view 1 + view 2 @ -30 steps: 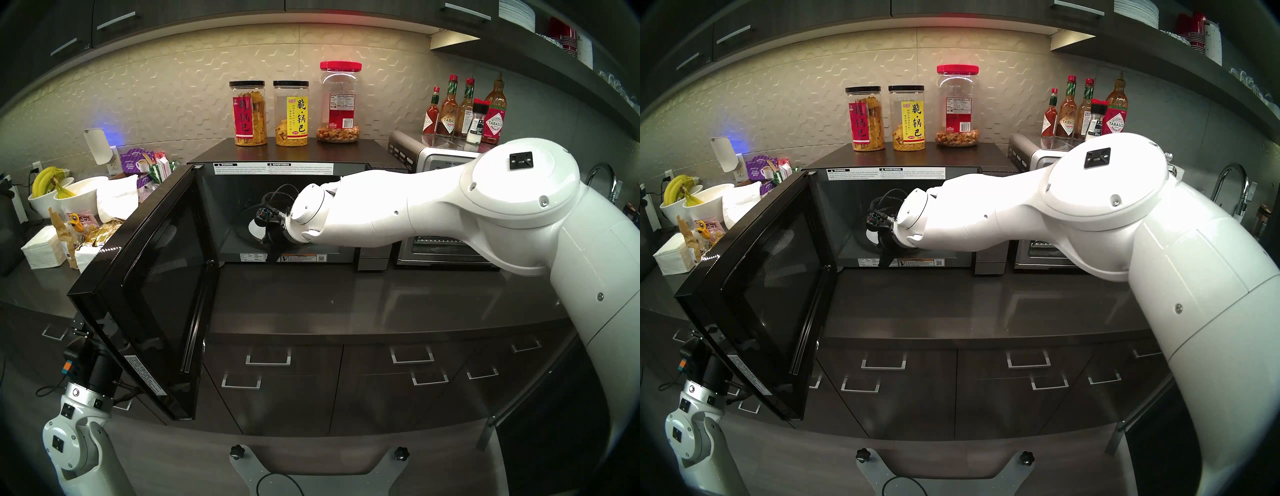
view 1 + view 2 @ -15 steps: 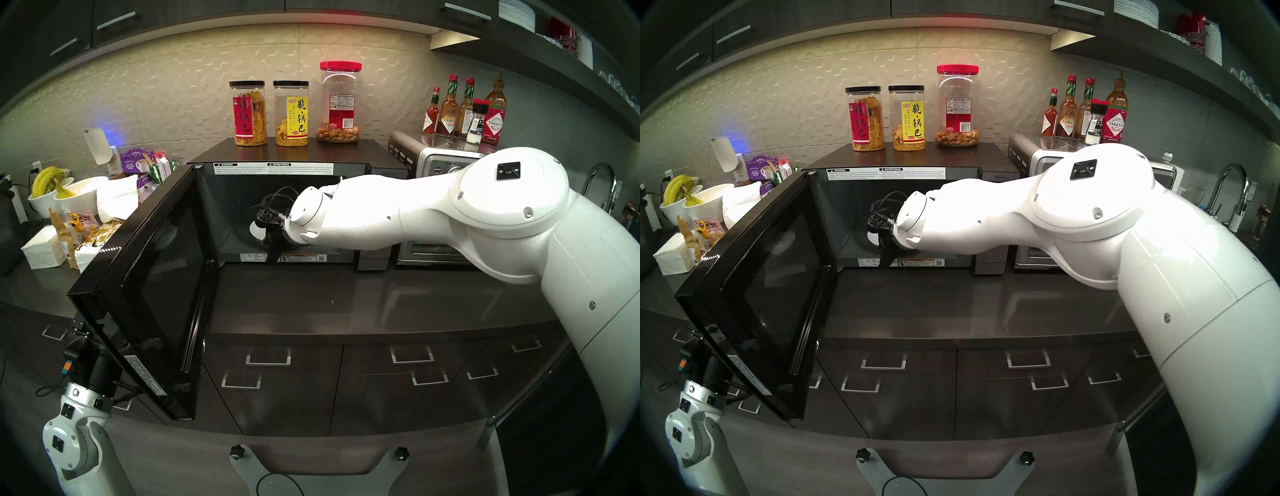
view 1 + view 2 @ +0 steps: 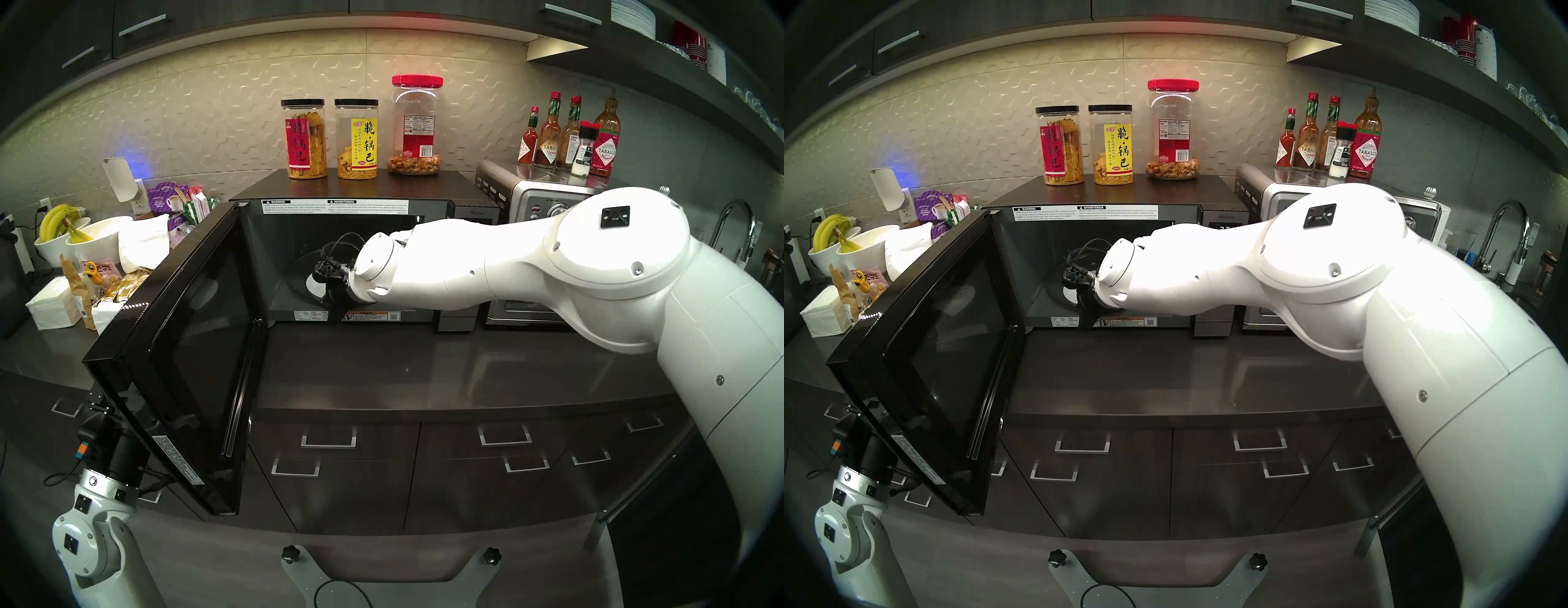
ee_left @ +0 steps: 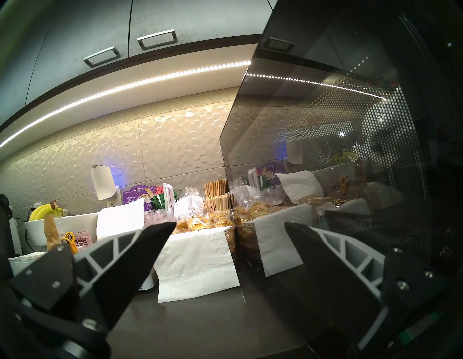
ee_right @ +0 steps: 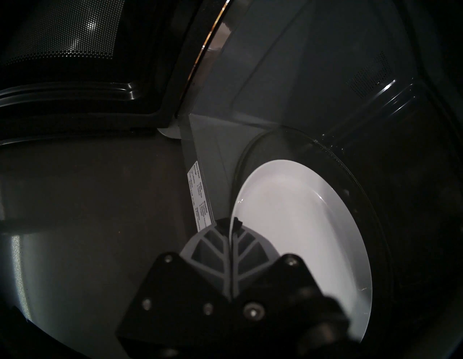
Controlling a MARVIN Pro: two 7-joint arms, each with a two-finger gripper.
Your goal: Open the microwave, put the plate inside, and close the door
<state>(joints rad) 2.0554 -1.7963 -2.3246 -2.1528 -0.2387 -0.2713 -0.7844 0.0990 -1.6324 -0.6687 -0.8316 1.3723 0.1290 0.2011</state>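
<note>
The microwave (image 3: 360, 187) stands on the counter with its black glass door (image 3: 191, 339) swung wide open to the left. My right arm reaches into the cavity. There my right gripper (image 5: 231, 227) is shut on the near rim of the white plate (image 5: 300, 225), which sits over the glass turntable (image 5: 375, 200). From the head, only a sliver of the plate (image 3: 313, 285) shows beside the wrist. My left gripper (image 4: 230, 225) is open and empty, low behind the door's outer face (image 4: 325, 125), and the door hides it from the head views.
Three snack jars (image 3: 356, 140) stand on the microwave. A steel toaster oven (image 3: 530, 199) with sauce bottles (image 3: 568, 136) on top sits to its right. Bowls with bananas (image 3: 63, 229), napkins (image 4: 198, 263) and snack packets crowd the counter left of the door. A faucet (image 3: 736, 225) is at far right.
My right arm's elbow has swung left and a little lower. The wrist and the held plate have hardly moved inside the cavity. The door and the left arm are as before.
</note>
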